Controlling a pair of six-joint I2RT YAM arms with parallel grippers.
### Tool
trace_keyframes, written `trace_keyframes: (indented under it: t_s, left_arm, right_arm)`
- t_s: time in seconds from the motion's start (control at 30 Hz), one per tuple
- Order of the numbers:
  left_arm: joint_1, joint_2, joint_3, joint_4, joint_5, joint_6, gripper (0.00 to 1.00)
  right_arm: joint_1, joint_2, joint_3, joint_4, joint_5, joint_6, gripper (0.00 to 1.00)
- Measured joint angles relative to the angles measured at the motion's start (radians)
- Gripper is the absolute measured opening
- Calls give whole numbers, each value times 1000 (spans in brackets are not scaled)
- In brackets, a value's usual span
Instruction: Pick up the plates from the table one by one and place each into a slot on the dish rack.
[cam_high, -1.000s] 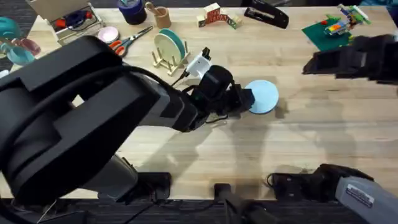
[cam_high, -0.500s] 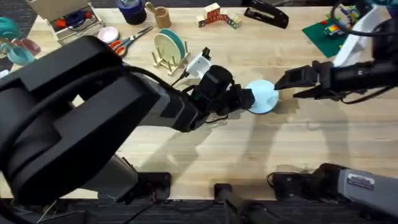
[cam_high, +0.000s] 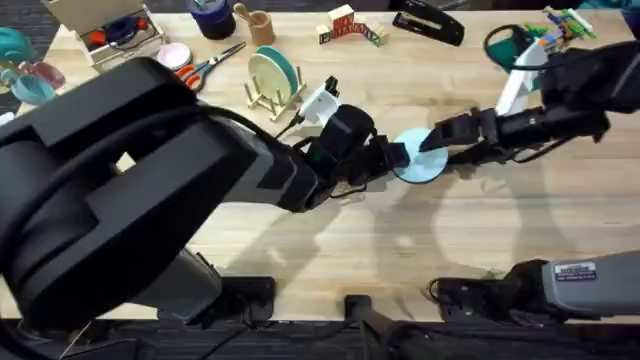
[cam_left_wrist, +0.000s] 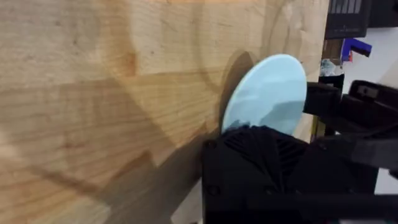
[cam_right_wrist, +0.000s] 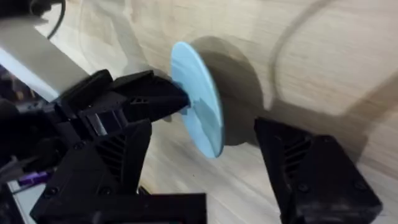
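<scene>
While my left gripper (cam_high: 398, 157) pinches the near rim of the blue plate (cam_high: 423, 156), that plate stands tilted up off the table (cam_high: 330, 250) near the middle, its far edge raised. My left wrist view shows the black fingers (cam_left_wrist: 261, 162) closed over the plate's lower rim, with the pale disc (cam_left_wrist: 267, 93) rising beyond them above the wood (cam_left_wrist: 93, 93). My right gripper (cam_high: 440, 135) reaches in from the right side, its tips at the plate's opposite edge. My right wrist view shows its two fingers (cam_right_wrist: 311, 168) spread wide with the blue plate (cam_right_wrist: 199, 106) edge-on between them; I see a gap on each side, so they hold nothing. The left gripper (cam_right_wrist: 143, 99) grips the plate from the other side there.

Back toward the far left of the table, the rack (cam_high: 266, 92) stands with the yellow plate (cam_high: 268, 72) upright in a slot, a teal plate (cam_high: 287, 68) just behind it. Scissors (cam_high: 215, 60) lie left of the rack, well apart from the blue plate.
</scene>
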Motion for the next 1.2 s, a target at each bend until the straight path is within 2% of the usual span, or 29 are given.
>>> trace_keyframes:
  t_s: [0.13,0.3,0.33,0.43,0.57,0.63,0.67,1.07,1.2]
  left_arm:
    - [0,0,0,0,0,0,41]
    - [1,0,0,0,2,0,41]
    - [1,0,0,0,3,0,41]
    - [1,0,0,0,3,0,41]
    - [4,0,0,0,8,0,41]
    - [7,0,0,3,13,0,41]
    - [12,0,0,7,24,-3,40]
    - [5,-1,-10,39,17,22,39]
    - [-11,-60,-7,-82,-15,60,39]
  right_arm:
    - [35,6,0,24,4,-2,976]
    - [71,9,-1,73,1,-2,894]
    - [77,9,-1,81,-2,-2,844]
    - [83,9,-1,85,-5,-5,542]
    - [79,9,-1,91,3,-5,345]
    - [74,9,-1,101,21,-9,100]
    - [63,9,-1,94,1,-9,38]
    - [61,8,10,53,-8,-30,32]
    - [70,0,36,-4,8,-42,32]
